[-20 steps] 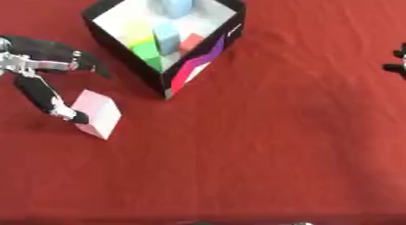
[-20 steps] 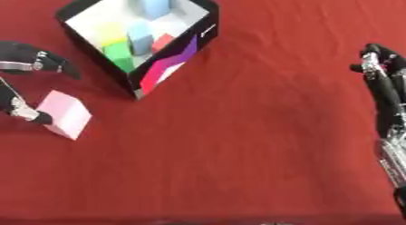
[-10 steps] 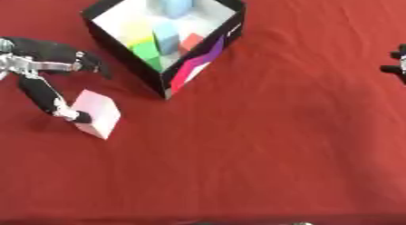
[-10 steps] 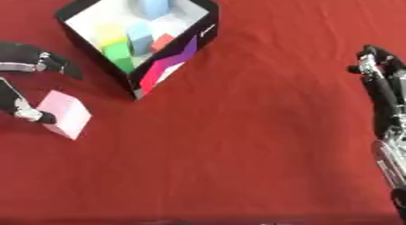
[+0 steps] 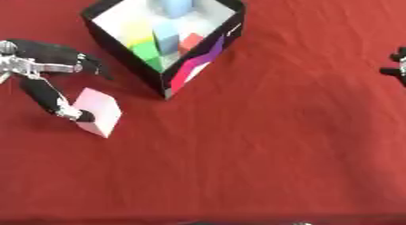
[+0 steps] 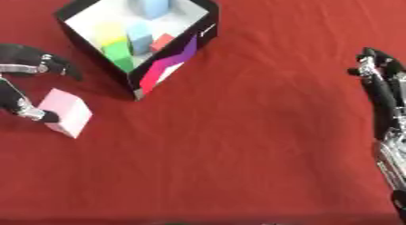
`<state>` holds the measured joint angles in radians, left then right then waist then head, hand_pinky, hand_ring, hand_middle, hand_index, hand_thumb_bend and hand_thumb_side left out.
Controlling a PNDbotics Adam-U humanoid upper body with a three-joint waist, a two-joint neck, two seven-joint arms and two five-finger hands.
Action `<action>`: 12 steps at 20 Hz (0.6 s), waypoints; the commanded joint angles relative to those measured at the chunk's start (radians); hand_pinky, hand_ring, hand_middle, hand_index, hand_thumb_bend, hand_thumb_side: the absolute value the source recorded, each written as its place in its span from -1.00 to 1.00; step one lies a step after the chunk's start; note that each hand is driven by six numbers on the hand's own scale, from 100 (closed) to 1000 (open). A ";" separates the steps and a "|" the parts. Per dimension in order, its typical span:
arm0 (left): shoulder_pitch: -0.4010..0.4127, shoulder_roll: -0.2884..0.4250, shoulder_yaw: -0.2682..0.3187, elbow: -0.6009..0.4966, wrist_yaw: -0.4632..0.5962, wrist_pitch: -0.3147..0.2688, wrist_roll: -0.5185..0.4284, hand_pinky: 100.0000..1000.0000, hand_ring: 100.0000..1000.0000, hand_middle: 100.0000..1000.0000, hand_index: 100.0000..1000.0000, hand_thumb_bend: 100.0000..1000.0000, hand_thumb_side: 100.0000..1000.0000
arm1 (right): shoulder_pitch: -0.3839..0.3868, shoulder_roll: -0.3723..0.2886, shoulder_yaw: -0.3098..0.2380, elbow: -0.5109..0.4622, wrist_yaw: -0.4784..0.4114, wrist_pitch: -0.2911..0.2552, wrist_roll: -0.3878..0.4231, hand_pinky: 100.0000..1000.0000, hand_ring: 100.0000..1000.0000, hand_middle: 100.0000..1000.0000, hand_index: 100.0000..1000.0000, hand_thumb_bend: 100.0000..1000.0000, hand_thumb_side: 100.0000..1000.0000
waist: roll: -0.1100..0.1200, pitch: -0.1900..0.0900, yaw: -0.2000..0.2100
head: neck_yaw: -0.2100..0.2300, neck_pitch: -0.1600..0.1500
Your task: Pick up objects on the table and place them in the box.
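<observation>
The worktop [image 5: 262, 165] is covered in a red cloth, and the part nearest the robot holds nothing but small folds. At about 9 o'clock sits the pale pink cube [image 5: 98, 111], the only loose thing left on the cloth. The left hand [image 5: 40, 72] reaches in from the left edge. One black fingertip touches the cube's left side, and the other fingers [image 5: 89, 65] stick out above and behind it, spread apart and not yet wrapped round the cube. The cube is lying flat on the cloth.

To do this step well, I think the hand should bring the upper fingers down onto the far side of the cube, so it is pinched from two sides. It should lift straight up and clear the wall before it moves over the box. The box is close by, so the trip is short.

The right hand [image 6: 379, 85] lies along the right edge at about 3 o'clock, fingers bent and holding nothing.

At about 11 o'clock stands the black cardboard box with a white floor, turned corner-first. It already holds blocks in yellow, green, light blue and red. Pink, purple and white shapes are printed on its near outer wall, but I see no words, brand or label there that I can read
</observation>
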<state>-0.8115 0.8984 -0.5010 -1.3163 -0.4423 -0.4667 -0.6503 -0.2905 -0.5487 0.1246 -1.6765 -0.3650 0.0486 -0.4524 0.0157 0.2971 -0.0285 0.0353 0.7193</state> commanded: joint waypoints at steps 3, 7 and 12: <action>-0.005 0.031 0.019 -0.014 0.033 -0.252 -0.257 0.91 0.92 0.71 0.87 -0.24 0.36 | -0.010 -0.014 -0.004 -0.007 0.007 -0.001 0.007 1.00 0.39 0.50 0.60 -1.00 0.08 | -0.002 -0.013 0.001 | 0.000 -0.005; 0.005 0.037 0.010 -0.017 0.047 -0.260 -0.257 0.93 0.93 0.71 0.88 -0.31 0.39 | -0.010 -0.013 -0.003 -0.007 0.008 0.001 0.009 1.00 0.39 0.50 0.60 -1.00 0.09 | -0.002 -0.012 0.000 | 0.000 -0.004; 0.014 0.043 0.005 -0.013 0.058 -0.266 -0.257 0.94 0.93 0.71 0.88 -0.30 0.53 | -0.011 -0.013 -0.002 -0.007 0.008 0.002 0.011 1.00 0.39 0.50 0.60 -1.00 0.09 | -0.002 -0.012 0.000 | 0.000 -0.006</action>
<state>-0.7882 0.8998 -0.5030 -1.3188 -0.3948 -0.4679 -0.6490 -0.2905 -0.5486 0.1257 -1.6753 -0.3644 0.0511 -0.4456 0.0154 0.2983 -0.0285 0.0345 0.7193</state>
